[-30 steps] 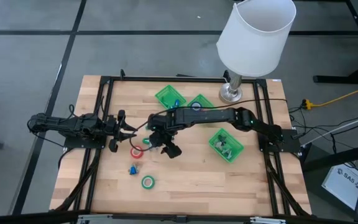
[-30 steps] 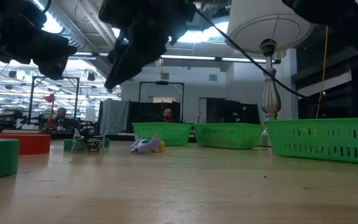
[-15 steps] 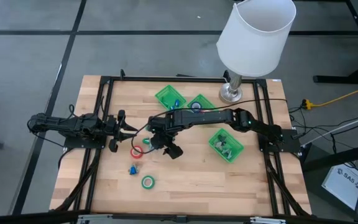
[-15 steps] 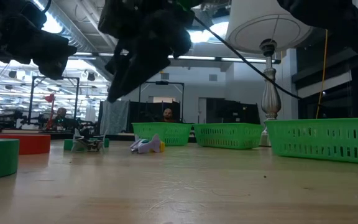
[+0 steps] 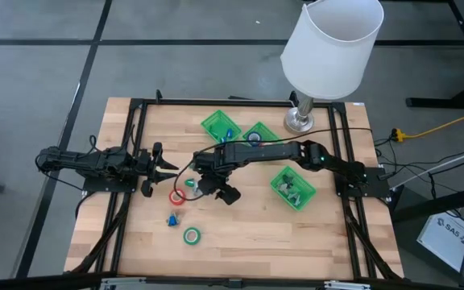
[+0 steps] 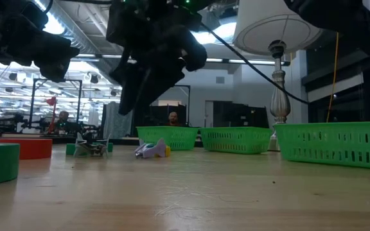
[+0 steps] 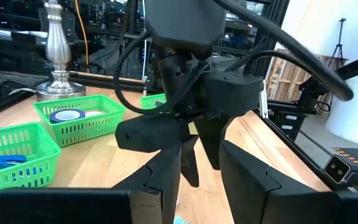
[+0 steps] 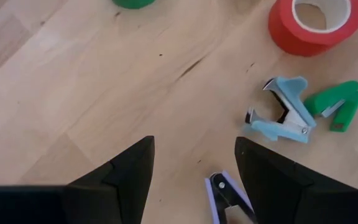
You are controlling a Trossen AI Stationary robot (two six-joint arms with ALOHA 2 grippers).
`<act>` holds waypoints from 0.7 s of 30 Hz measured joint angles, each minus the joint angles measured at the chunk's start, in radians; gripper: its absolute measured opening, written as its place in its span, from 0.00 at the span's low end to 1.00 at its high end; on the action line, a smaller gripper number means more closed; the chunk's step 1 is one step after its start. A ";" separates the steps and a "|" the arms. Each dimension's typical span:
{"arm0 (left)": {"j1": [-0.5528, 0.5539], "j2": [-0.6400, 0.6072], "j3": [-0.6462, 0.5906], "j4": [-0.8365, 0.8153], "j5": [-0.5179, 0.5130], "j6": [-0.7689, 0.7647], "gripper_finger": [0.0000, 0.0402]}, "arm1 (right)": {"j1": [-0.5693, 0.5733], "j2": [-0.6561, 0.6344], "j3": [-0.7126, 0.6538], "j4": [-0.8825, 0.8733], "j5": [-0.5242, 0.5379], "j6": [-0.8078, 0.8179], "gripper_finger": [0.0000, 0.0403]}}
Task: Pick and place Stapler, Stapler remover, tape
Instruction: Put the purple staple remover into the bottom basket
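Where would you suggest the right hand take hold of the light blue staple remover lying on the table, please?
Probably across its narrow middle, coming straight down from above. The light blue staple remover lies flat on the wood, its claws open away from a green stapler close on one side. The right hand hovers open just beside it.

Three green plastic mesh baskets [image 5: 221, 126] [image 5: 258, 133] [image 5: 293, 187] on the wooden bench. Two loose tape rolls: one red [image 5: 176, 196], one green [image 5: 191, 235]. Two staple removers, light blue [image 8: 284, 111] and purple [image 8: 230, 196].
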 joint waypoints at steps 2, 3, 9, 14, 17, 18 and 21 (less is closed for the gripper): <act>0.000 0.000 0.000 0.000 0.000 0.000 0.27 | 0.000 0.009 0.001 0.004 0.000 -0.005 0.57; 0.000 0.000 0.000 0.000 0.000 0.000 0.27 | 0.000 0.013 0.001 -0.002 0.000 -0.008 0.57; 0.000 0.000 0.000 0.000 0.000 0.000 0.27 | 0.000 0.022 0.000 0.004 0.027 -0.026 0.54; 0.000 0.000 0.000 0.000 0.000 0.000 0.27 | -0.006 0.023 0.000 0.004 0.052 -0.026 0.46; 0.000 0.000 0.000 0.000 0.000 0.000 0.27 | -0.008 0.023 0.000 0.004 0.052 -0.026 0.43; 0.000 0.000 0.000 0.000 0.000 0.000 0.27 | -0.008 0.023 0.000 0.004 0.052 -0.026 0.42; 0.000 0.000 0.000 0.000 0.000 0.000 0.27 | -0.009 0.023 0.000 0.002 0.052 -0.026 0.41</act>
